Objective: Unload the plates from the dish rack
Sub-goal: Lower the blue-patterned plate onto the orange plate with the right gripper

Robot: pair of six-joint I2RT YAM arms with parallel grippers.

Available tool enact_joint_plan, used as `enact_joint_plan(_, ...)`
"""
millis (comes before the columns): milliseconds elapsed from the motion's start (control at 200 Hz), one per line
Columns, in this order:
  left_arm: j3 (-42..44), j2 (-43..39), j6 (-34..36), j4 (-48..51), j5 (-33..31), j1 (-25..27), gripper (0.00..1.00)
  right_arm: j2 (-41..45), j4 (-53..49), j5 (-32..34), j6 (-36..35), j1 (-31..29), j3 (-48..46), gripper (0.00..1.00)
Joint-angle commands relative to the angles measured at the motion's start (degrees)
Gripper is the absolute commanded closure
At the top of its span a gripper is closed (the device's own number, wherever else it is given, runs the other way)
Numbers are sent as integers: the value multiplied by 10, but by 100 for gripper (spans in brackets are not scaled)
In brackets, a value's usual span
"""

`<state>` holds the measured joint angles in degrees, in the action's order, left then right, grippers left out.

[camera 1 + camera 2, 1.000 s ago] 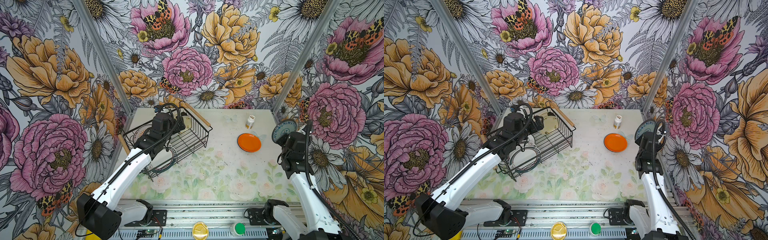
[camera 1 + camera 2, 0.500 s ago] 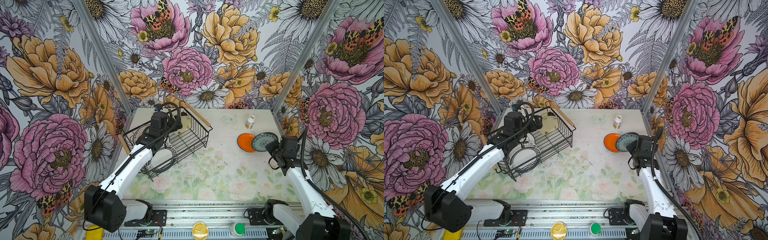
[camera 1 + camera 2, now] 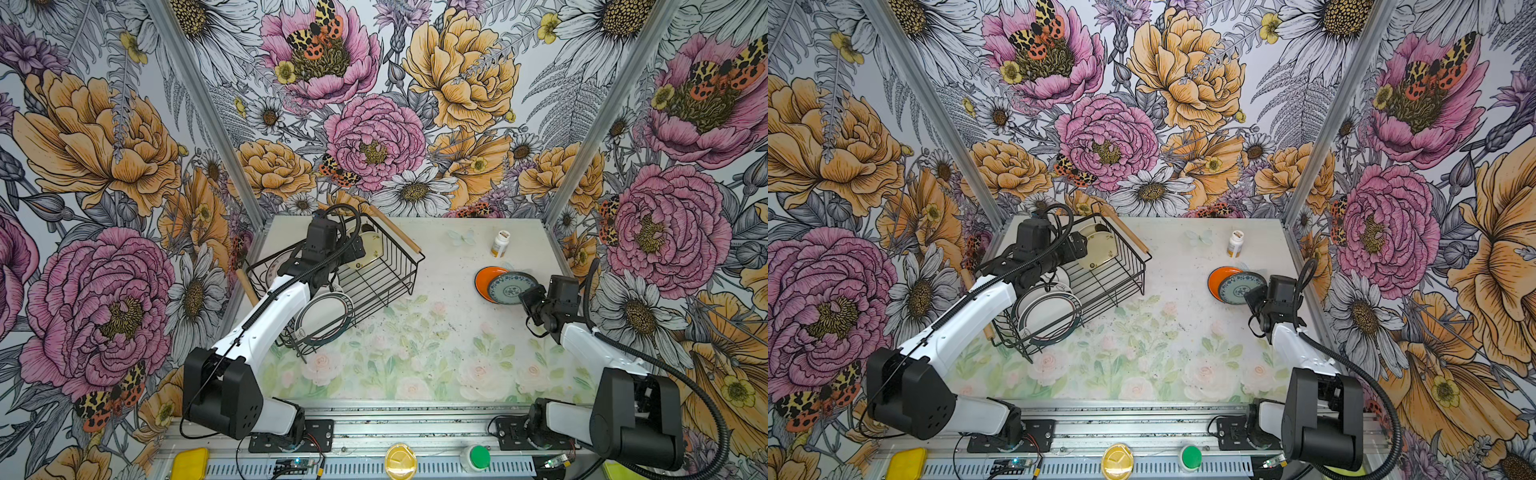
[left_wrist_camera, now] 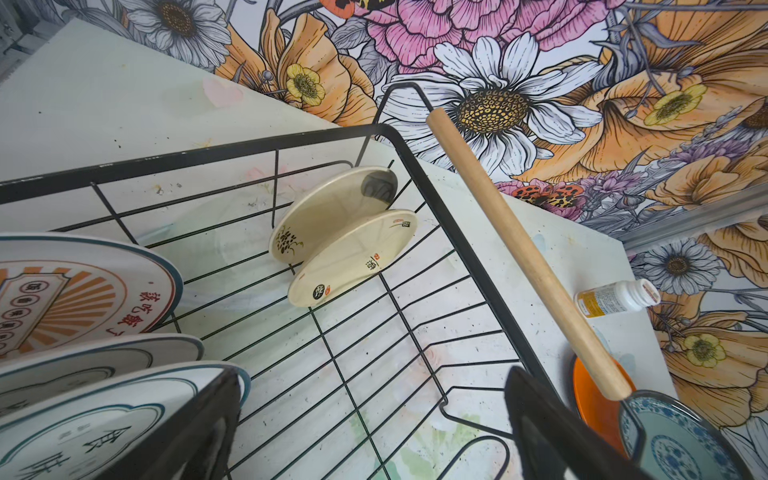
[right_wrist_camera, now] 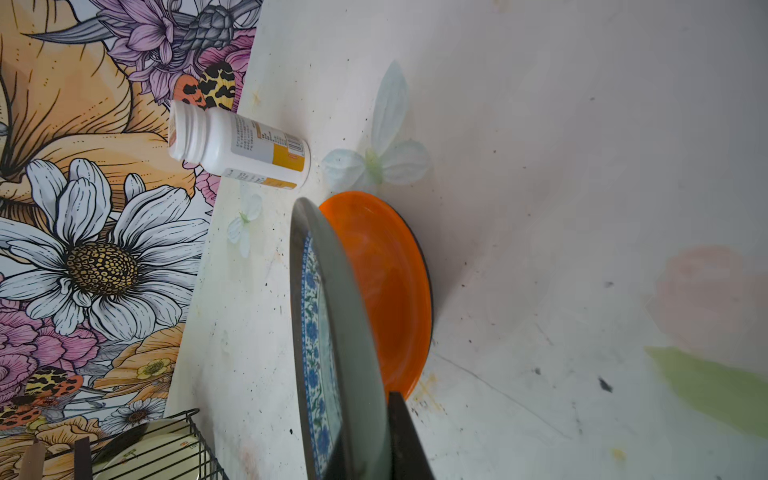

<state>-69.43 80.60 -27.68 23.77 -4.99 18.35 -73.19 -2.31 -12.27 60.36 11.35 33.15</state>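
The dish rack [image 3: 400, 266] [image 3: 1138, 266] [image 4: 249, 147] stands at the back left. Two cream plates [image 3: 370, 249] [image 4: 332, 212] lean at its far end. Several white plates with dark rims [image 3: 324, 318] [image 3: 1048, 311] [image 4: 62, 291] stand at its near end. My left gripper [image 3: 330, 270] [image 4: 374, 453] hangs open over the rack's wire floor between the two groups, holding nothing. An orange plate [image 3: 482, 278] [image 5: 382, 282] lies on the table at the right. My right gripper [image 3: 525, 297] [image 5: 363, 457] is shut on the rim of a blue-patterned plate [image 3: 511, 286] [image 3: 1239, 286] [image 5: 332, 332], held tilted over the orange plate's right side.
A small white pill bottle [image 3: 500, 243] [image 5: 245, 151] stands behind the orange plate near the back wall. The rack's wooden handle [image 4: 523, 249] runs along its right end. Flowered walls close in the table on three sides.
My right arm has swung the blue-patterned plate from upright near the right wall down and leftward over the orange plate. My left gripper has shifted slightly inside the rack.
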Motion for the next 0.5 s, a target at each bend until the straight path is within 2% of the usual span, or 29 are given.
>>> enact_joint_plan(0, -4, -21, -5, -9, 32, -3, 1, -39, 109, -44, 31, 5, -5, 100)
enact_joint_plan(495, 32, -62, -8, -48, 53, -9, 1, -134, 151, -63, 40, 6, 24, 100)
